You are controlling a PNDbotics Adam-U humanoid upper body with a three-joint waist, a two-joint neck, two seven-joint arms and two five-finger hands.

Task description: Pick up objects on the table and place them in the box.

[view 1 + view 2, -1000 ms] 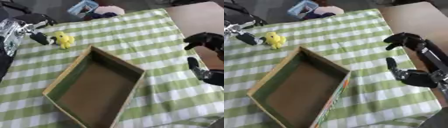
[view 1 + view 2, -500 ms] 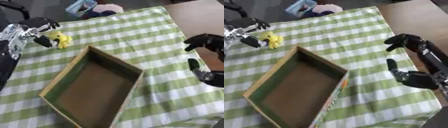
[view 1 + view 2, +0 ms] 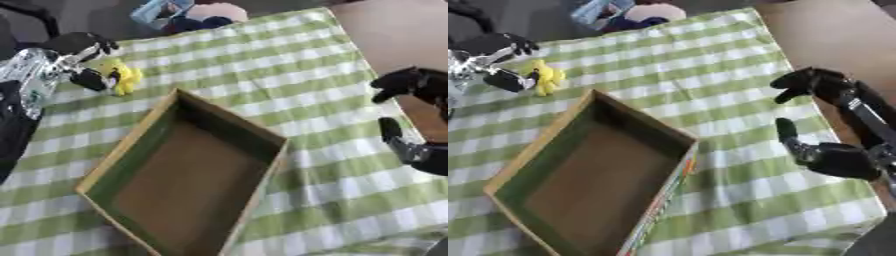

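- My left hand [image 3: 80, 60] reaches in from the upper left, its fingers and thumb spread on either side of the yellow toy [image 3: 122, 76], not yet closed on it
- My right hand [image 3: 826, 122] hangs over the right edge of the green checked tablecloth [image 3: 289, 75], fingers loosely curled, holding nothing
- The yellow toy lies on the cloth just beyond the far left corner of the open cardboard box [image 3: 131, 150], which has nothing in it
- Compared with a second ago, my left hand has come closer around the toy; my right hand has kept its pose
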